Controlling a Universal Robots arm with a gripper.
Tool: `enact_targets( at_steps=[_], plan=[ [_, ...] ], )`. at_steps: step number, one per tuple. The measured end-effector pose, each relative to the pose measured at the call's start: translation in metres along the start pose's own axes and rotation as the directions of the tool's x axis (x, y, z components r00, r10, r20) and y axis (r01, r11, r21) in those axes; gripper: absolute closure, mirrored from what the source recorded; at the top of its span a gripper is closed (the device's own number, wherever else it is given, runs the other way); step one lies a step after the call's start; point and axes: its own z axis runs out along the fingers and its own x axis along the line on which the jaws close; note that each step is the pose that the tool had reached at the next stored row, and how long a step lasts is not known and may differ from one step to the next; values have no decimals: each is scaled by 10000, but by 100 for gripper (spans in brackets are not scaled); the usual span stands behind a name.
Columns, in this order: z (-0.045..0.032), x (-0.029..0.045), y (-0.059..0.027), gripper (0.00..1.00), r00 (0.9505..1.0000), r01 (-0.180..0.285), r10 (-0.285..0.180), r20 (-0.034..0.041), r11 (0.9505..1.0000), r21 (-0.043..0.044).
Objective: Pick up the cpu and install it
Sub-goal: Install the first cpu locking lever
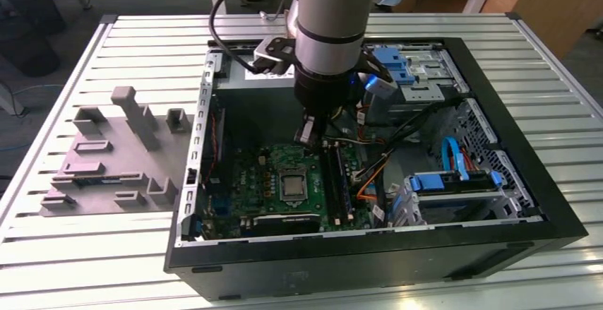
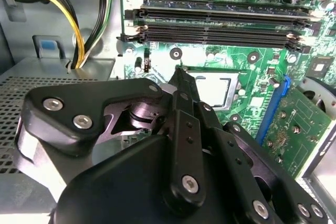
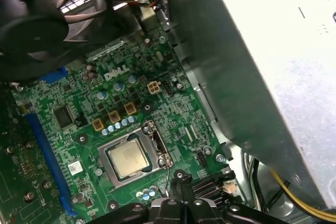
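The cpu (image 3: 128,158), a small silvery square chip, lies flat in the metal-framed socket (image 3: 157,141) on the green motherboard (image 3: 89,103); it also shows in the second wrist view as cpu (image 2: 214,88). My gripper (image 3: 181,183) hangs just above the board beside the socket, between it and the memory slots (image 2: 220,22). Its fingertips (image 2: 180,74) are pressed together with nothing between them. In the exterior view the gripper (image 1: 309,137) reaches down into the open PC case (image 1: 527,204), a little behind the socket (image 1: 287,183).
Yellow and black cables (image 2: 73,19) run along the case wall close to the gripper. Drive bays with blue latches (image 1: 448,183) fill the case on the exterior view's right. A grey fixture block (image 1: 113,162) stands on the slatted table at the exterior view's left.
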Motion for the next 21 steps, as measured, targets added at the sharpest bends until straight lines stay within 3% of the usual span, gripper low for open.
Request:
enact_targets(
  at_steps=[5,10,15,21],
  plan=[
    [2,12,4,89,9988,490,-490,-10,9988,25],
    [3,37,-7,89,9978,667,-667,-15,9978,36],
    [11,40,-8,89,9922,1243,-1243,-39,9922,64],
    [15,116,-38,89,9903,1393,-1392,-44,9902,72]
  ],
)
